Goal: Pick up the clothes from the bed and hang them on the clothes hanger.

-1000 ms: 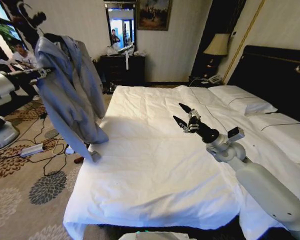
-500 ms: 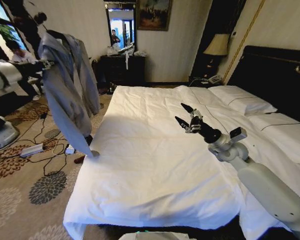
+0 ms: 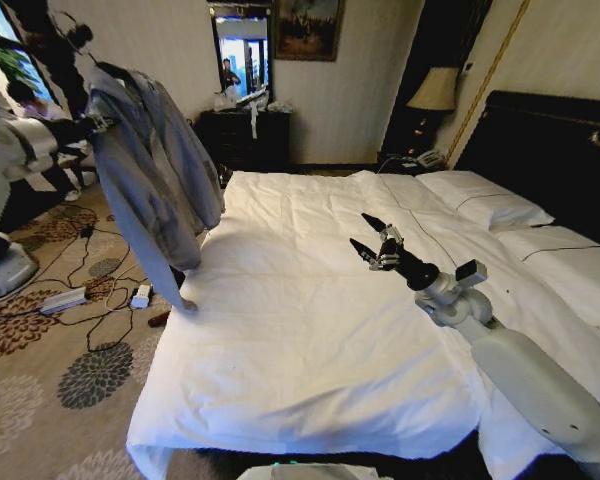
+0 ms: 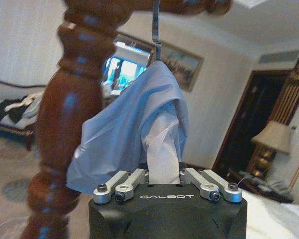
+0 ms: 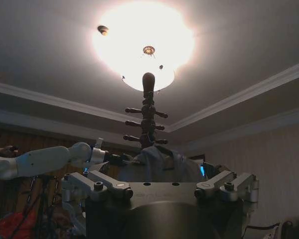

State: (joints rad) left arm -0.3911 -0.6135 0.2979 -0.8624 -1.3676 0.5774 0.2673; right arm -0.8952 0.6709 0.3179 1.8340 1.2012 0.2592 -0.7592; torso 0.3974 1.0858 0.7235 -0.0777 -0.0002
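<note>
Grey-blue shirt [image 3: 158, 165] hanging off the wooden coat stand [image 4: 74, 124] left of the bed [image 3: 310, 330], pinched in the left gripper [image 3: 92, 126] (cloth between its closed fingers). Right gripper [image 3: 365, 235] raised above the sheet, jaws apart, holding nothing

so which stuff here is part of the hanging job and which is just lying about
Part of the job:
- shirt, on the wooden stand
- left gripper, fingers shut on it
- bed

Lying about:
- right gripper, open over the bed
- pillows
- lamp
- floor cables
</note>
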